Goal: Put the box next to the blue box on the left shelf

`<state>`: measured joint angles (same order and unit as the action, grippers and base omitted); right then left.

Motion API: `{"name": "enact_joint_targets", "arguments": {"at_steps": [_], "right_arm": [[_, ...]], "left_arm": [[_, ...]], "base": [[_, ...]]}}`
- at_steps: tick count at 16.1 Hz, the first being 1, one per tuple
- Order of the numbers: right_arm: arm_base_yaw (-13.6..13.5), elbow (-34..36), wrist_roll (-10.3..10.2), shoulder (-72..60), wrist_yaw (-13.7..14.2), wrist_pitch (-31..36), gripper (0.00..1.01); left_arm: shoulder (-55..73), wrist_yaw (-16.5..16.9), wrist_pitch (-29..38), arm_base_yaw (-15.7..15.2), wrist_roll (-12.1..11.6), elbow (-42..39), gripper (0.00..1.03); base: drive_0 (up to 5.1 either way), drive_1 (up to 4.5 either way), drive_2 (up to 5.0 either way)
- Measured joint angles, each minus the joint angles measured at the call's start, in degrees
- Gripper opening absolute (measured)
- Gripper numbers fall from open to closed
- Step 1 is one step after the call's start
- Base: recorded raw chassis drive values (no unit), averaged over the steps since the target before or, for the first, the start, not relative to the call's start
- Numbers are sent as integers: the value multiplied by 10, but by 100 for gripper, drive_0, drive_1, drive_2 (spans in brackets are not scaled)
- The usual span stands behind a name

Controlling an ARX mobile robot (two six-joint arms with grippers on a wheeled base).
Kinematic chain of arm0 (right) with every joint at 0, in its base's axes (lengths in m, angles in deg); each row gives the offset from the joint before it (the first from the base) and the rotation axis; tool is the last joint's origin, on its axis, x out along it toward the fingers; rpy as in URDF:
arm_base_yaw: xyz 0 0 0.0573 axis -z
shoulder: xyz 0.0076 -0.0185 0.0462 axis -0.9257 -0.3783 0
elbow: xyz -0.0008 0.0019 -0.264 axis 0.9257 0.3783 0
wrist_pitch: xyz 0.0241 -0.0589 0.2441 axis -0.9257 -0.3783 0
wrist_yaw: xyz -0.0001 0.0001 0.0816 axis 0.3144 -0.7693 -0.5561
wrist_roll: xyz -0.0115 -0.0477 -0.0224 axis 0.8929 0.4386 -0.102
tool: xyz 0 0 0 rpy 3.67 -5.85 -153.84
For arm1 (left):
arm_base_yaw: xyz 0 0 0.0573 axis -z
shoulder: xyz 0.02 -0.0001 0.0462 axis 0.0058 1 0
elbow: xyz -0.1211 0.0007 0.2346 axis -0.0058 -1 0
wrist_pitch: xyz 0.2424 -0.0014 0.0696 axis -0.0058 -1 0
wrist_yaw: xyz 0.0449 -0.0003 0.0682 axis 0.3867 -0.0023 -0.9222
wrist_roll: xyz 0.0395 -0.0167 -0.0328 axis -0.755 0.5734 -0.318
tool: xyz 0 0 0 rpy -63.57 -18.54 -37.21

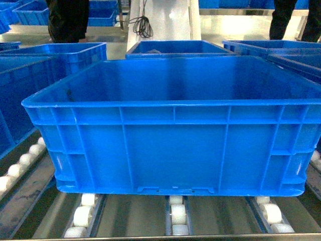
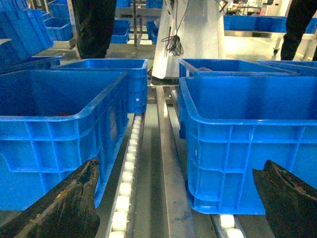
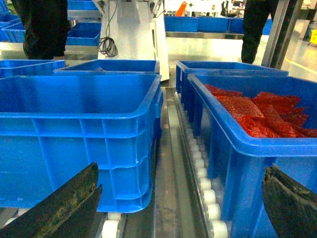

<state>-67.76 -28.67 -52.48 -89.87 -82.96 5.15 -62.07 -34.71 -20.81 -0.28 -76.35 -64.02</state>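
1. Nearest the cameras, both grippers are spread wide and hold nothing. The left gripper [image 2: 179,171] shows one dark, worn finger [image 2: 69,203] at 7 o'clock of its wrist view and another at 5 o'clock. The right gripper [image 3: 182,173] shows the same spread. Judging by it, each hand is set wide enough to straddle a crate wall or corner.
2. Below them, rows of white plastic roller wheels [image 1: 83,213] run away from the robot in steel tracks. They carry the crates, so a load would roll along a lane easily.
3. The large blue ribbed plastic crate [image 1: 170,150] stands on these rollers and fills the head view. It is upright, square to the lane, and what shows of its inside is bare. I take it for the task's box.
4. At its 9 o'clock a second blue plastic crate [image 2: 54,134] stands in the neighbouring lane, apart from it, with a flat steel rail [image 2: 166,163] between them. That could be the big crate already placed beside its partner, or waiting to be lifted. These views do not settle which.
5. At its 3 o'clock is a blue crate holding red mesh packets [image 3: 257,111].
6. Farther, at 12 o'clock, more blue crates [image 1: 170,47] queue in the lanes.
7. Farthest are a white column with a coiled black cable [image 1: 143,25] and standing people in dark clothes [image 1: 67,20].
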Motion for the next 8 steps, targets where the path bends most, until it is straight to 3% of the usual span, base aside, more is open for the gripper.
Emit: {"name": "enact_joint_targets", "arguments": {"at_steps": [8], "right_arm": [[0, 0, 0, 0, 0, 0, 98]], "left_arm": [[0, 0, 0, 0, 0, 0, 98]], "base": [[0, 0, 0]]}}
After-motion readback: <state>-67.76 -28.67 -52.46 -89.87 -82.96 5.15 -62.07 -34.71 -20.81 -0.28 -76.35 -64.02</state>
